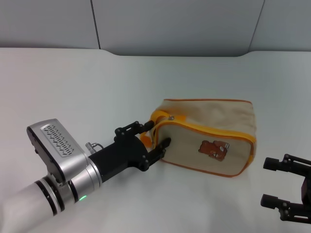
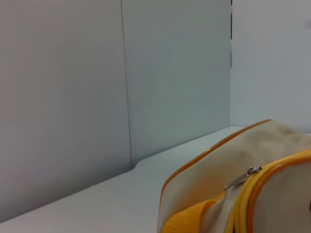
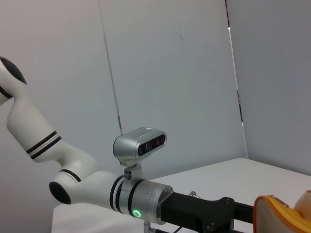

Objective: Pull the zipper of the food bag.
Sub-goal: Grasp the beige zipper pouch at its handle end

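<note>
The food bag (image 1: 214, 127) is a boxy beige pouch with orange-yellow piping and a brown bear picture, lying on the white table. Its small silver zipper (image 1: 170, 118) sits on the top track at the bag's left end, near the orange loop handle (image 1: 146, 140). It also shows in the left wrist view (image 2: 240, 178). My left gripper (image 1: 156, 134) is open, its black fingers straddling the bag's left end just below the pull tab. My right gripper (image 1: 273, 182) is open and empty, to the right of the bag near the table's front edge.
The white table (image 1: 97, 82) ends at a grey wall (image 1: 170, 24) behind. The right wrist view shows my left arm (image 3: 97, 189) and the bag's orange end (image 3: 284, 216).
</note>
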Controlling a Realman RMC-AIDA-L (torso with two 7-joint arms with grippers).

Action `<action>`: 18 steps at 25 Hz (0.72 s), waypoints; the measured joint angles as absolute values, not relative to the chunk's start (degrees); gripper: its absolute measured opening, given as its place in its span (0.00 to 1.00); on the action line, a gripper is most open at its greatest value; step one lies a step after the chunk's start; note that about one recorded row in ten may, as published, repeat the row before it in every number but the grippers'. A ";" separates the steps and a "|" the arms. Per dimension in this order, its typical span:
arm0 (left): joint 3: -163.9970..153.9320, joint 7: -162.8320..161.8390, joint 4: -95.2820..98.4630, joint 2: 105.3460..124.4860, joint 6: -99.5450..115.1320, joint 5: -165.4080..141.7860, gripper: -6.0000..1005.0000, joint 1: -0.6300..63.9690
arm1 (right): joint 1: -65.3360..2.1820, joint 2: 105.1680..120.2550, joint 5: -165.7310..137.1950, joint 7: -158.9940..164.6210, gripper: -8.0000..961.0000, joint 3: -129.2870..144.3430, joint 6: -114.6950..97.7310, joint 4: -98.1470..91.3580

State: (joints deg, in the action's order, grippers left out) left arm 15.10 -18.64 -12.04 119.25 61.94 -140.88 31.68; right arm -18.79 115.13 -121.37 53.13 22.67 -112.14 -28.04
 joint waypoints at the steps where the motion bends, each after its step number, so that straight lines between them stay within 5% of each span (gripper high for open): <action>1: 15.15 -18.64 -12.12 119.26 61.93 -140.88 0.71 31.68 | -18.79 115.13 -121.37 53.14 0.80 22.67 -112.14 -28.04; 8: 15.98 -18.00 -12.45 119.27 61.88 -141.19 0.50 31.61 | -18.81 115.27 -121.37 53.16 0.80 22.67 -111.37 -28.03; 18: 16.01 -16.62 -13.41 119.27 63.19 -141.23 0.34 31.31 | -18.81 115.31 -120.95 53.20 0.80 22.58 -111.26 -28.03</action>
